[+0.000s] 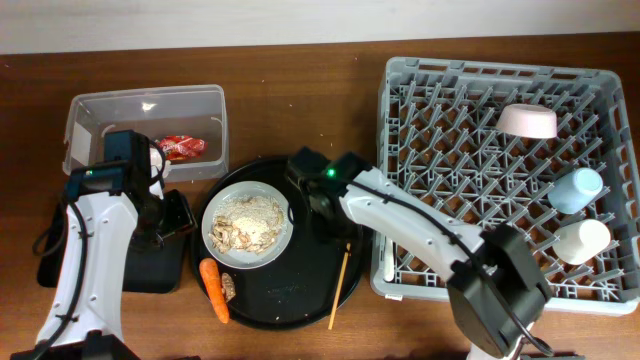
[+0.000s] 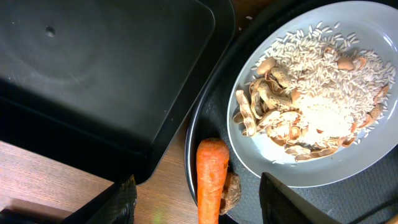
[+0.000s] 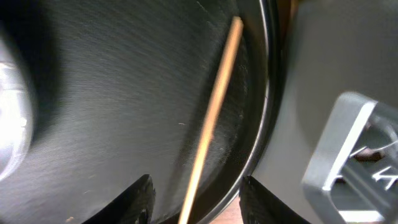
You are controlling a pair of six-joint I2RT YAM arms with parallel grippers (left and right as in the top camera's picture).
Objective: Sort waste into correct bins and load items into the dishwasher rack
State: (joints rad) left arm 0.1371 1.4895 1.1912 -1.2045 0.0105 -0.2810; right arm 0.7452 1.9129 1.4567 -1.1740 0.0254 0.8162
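Red wrapper (image 1: 183,148) print unreadably small.

A white plate (image 1: 224,200) holding beige scraps (image 1: 250,222) lies beside an orange carrot (image 1: 213,289).

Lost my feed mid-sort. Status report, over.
Left gripper open over carrot. Right gripper open over chopstick on round tray. Food scraps on plate. No obstruction seen.
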